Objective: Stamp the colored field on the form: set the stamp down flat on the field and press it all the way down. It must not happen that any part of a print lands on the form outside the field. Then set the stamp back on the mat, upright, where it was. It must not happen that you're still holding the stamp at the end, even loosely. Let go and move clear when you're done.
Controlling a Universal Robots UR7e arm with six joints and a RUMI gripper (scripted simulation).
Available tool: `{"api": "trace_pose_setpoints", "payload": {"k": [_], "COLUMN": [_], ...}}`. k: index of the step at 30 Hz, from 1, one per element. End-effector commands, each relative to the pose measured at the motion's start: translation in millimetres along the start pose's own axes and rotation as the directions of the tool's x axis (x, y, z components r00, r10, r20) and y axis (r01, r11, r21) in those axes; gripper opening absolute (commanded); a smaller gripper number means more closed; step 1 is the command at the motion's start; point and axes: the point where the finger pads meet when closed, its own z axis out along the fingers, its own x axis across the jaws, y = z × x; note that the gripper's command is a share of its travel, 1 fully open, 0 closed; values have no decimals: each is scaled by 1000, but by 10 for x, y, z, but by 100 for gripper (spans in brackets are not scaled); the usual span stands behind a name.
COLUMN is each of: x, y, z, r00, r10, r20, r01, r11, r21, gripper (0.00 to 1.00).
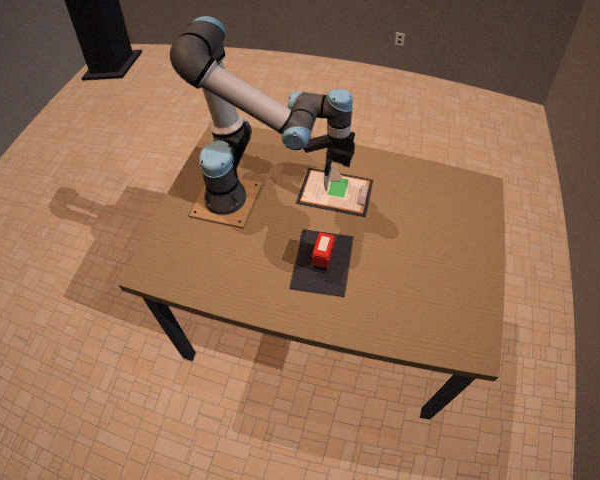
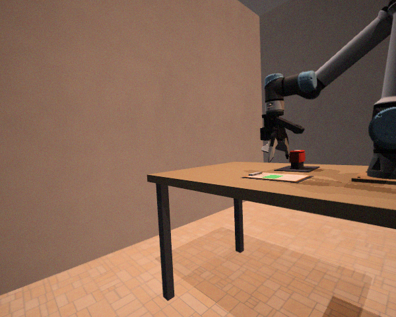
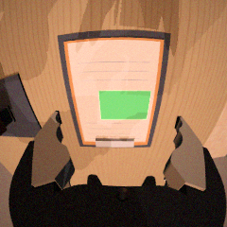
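Pointing straight down from a bent wrist, the claw (image 3: 116, 151) hangs open and empty over the form (image 3: 114, 90).

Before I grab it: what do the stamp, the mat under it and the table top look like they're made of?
Stamp: glossy red shell with a pale label on top, probably hard plastic. Mat: flat, dark grey, no shine, likely rubber or foam. Table top: light brown with fine straight grain lines, looks like matte wood or wood laminate.

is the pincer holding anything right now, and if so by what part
Nothing is held. The pincer hangs open above the form, its fingers spread with only air between them. The red stamp stands untouched on its dark mat.
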Motion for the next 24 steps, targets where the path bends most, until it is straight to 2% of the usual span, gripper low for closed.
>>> {"api": "trace_pose_setpoints", "payload": {"k": [1, 14, 24], "x": [0, -1, -7], "y": [4, 7, 28], "z": [-3, -33, -216], "r00": [1000, 999, 970], "r10": [0, -34, -243], "r20": [0, 0, 0], "r01": [0, 34, 243], "r11": [1000, 999, 970], "r21": [-1, -1, -1], "gripper": [100, 100, 100]}}
